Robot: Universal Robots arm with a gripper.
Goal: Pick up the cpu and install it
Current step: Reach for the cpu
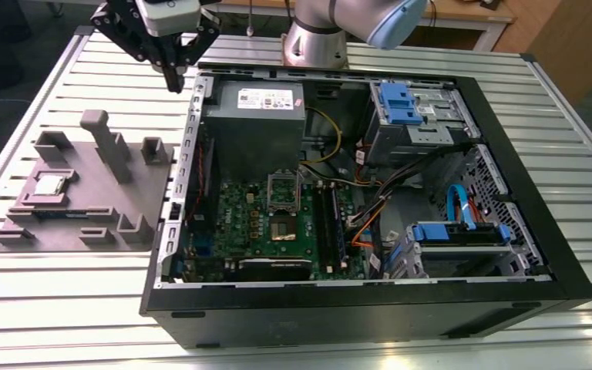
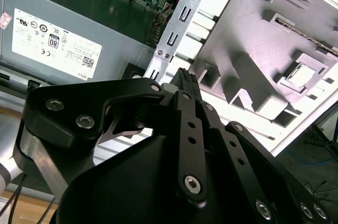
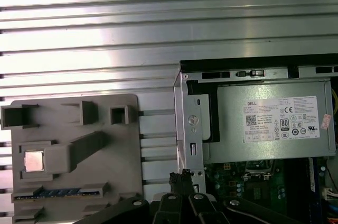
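- Your gripper (image 1: pixel 176 77) hangs at the computer case (image 1: pixel 378 316) edge, fingertips pinched together on nothing.
- The cpu (image 1: pixel 49 185) lies in the grey holder (image 1: pixel 101 202), well apart from it.

Exterior view looks down obliquely — both wrist views share the tray (image 3: pixel 119 160).

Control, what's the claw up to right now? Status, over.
Claw shut, empty, hovering by the computer case corner. Cpu sits in the grey tray, untouched. Tall post on the tray stands near the cpu.
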